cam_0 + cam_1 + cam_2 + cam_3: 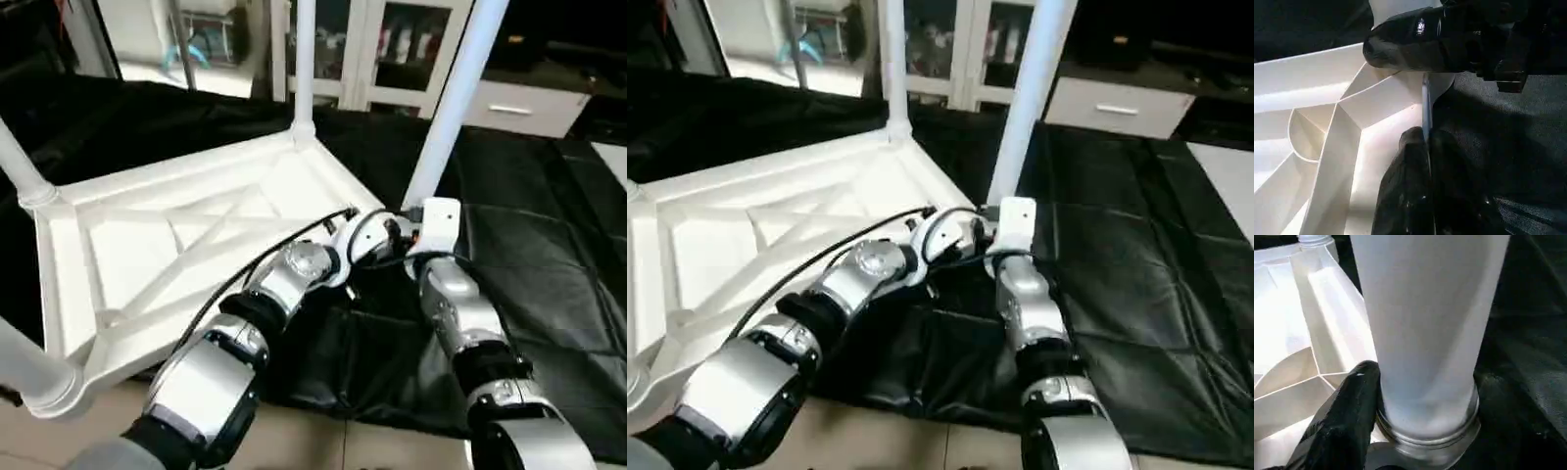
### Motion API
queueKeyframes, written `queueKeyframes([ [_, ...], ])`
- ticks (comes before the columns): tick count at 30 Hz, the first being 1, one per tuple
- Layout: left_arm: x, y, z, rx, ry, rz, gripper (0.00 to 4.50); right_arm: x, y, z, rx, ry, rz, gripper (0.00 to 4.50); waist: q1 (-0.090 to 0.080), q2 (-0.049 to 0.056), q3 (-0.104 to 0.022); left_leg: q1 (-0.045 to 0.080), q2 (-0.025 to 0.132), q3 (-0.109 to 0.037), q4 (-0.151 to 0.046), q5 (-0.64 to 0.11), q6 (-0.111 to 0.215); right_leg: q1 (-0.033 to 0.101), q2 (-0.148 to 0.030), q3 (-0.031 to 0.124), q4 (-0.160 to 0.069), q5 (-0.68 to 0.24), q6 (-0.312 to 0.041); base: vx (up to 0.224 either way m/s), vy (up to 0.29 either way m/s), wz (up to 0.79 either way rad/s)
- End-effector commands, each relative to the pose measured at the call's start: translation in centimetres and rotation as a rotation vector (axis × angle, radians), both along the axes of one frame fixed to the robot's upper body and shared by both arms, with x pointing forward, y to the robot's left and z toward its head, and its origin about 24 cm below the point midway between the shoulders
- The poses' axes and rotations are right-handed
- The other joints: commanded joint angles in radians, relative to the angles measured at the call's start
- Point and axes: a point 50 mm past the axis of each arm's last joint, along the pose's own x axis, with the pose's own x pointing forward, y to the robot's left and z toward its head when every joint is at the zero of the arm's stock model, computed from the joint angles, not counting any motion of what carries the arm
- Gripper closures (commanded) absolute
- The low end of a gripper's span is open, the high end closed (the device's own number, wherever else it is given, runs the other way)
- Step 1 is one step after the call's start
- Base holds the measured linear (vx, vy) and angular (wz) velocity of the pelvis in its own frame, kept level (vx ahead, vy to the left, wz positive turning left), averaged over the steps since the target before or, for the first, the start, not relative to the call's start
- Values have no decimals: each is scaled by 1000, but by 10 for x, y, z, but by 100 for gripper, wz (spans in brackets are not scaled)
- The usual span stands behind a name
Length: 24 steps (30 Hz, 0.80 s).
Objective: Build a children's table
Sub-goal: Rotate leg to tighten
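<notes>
Where tabletop [186,235] rim ends, black mat [549,264] open.

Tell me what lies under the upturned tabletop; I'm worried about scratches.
A black sheet lies under the tabletop and spreads beyond it. The part beneath the tabletop is covered.

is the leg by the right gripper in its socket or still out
In: the leg stands upright, its ribbed base seated in the tabletop corner socket.

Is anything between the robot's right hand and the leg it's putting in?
Nothing visible. The right hand is already around the leg, one black finger against its base, where it meets the tabletop.
</notes>
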Motion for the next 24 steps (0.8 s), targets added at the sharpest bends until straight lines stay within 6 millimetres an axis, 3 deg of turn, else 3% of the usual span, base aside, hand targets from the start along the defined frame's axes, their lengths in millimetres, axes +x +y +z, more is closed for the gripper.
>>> queueKeyframes([
  [1,7,5,11,-39,-86,31,450,-2,24,16,17,-117,163,190,3,-21,-73,6,0,17,-47,12,214,83,-17,24,-36,22,-301,0,0,0],
  [2,6,7,9,-34,-84,12,450,-5,20,20,9,-148,180,135,4,-20,-70,6,2,17,-50,-17,202,82,-19,24,-41,-29,-287,0,0,0],
  [4,4,10,6,-33,-77,-6,450,-7,14,23,16,-167,195,121,7,-24,-64,8,4,18,-55,-73,177,79,-18,25,-51,-109,-265,0,0,0],
  [6,3,13,5,-35,-70,-25,450,-9,7,25,20,-178,199,93,-6,-23,-59,-9,4,8,-67,-147,124,89,-21,21,-60,-234,-199,-28,-5,-5],
  [8,3,15,4,-37,-61,-29,450,-10,3,26,16,-180,217,87,-11,-20,-58,2,5,7,-69,-178,88,79,-19,21,-71,-288,-179,-51,-11,-9],
  [9,2,18,3,-39,-51,-38,450,-12,-3,27,12,-178,236,82,-11,-23,-57,7,6,10,-67,-187,83,73,-17,24,-72,-280,-187,0,0,0],
  [10,2,19,3,-38,-47,-44,450,-13,-6,28,12,-176,243,73,-11,-23,-57,7,6,10,-67,-187,83,73,-17,24,-72,-280,-187,0,0,0],
  [11,-1,24,0,-43,-28,-83,450,-19,-17,32,-5,-172,288,50,-8,-30,-56,3,6,10,-68,-164,89,77,-17,25,-68,-253,-193,0,0,0],
  [13,-4,28,-3,-53,-1,-127,450,-24,-24,36,-20,-171,354,44,-5,-33,-58,3,7,11,-65,-130,106,79,-17,26,-62,-205,-203,0,0,0],
  [15,-10,32,-6,-53,35,-202,450,-32,-31,39,-36,-154,442,37,0,-32,-57,2,8,12,-63,-119,128,80,-18,27,-59,-177,-216,0,0,0],
  [16,-14,37,-10,-39,68,-257,450,-38,-37,40,-57,-125,531,21,-2,-30,-55,-2,5,11,-65,-136,125,83,-18,26,-63,-206,-211,0,0,0],
  [18,-20,43,-13,-23,105,-338,450,-46,-44,40,-84,-87,629,1,1,-28,-52,4,10,12,-67,-173,124,78,-19,27,-68,-245,-209,0,0,0],
  [20,-26,46,-14,-25,137,-415,450,-53,-50,39,-101,-59,714,0,1,-30,-51,6,10,13,-68,-218,103,72,-21,27,-76,-318,-196,0,0,0],
  [24,-43,56,-17,2,234,-620,450,-73,-57,37,-140,12,940,0,9,-33,-47,7,19,10,-73,-235,92,68,-25,30,-77,-357,-186,0,0,0],
])
